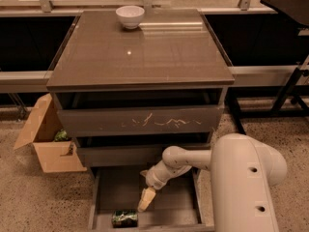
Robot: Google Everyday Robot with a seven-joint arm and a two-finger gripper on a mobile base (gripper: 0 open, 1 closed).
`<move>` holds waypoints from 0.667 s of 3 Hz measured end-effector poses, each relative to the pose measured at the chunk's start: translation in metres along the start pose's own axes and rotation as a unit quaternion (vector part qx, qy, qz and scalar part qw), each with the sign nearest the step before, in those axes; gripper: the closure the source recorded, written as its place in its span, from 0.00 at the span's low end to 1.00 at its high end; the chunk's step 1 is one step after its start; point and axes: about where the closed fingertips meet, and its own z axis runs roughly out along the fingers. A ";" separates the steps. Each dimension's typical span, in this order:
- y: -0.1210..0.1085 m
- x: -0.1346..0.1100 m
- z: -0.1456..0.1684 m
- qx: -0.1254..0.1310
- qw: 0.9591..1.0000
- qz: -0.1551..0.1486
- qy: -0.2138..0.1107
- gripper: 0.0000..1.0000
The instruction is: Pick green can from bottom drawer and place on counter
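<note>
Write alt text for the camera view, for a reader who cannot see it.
A robot arm's tool hangs inside the open bottom drawer, just above and right of a green can lying near its front. The counter above holds a white bowl near its back edge.
</note>
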 end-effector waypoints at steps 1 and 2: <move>-0.002 0.001 0.004 -0.002 1.000 -0.002 0.002 0.00; -0.014 0.006 0.028 -0.017 1.000 -0.011 0.015 0.00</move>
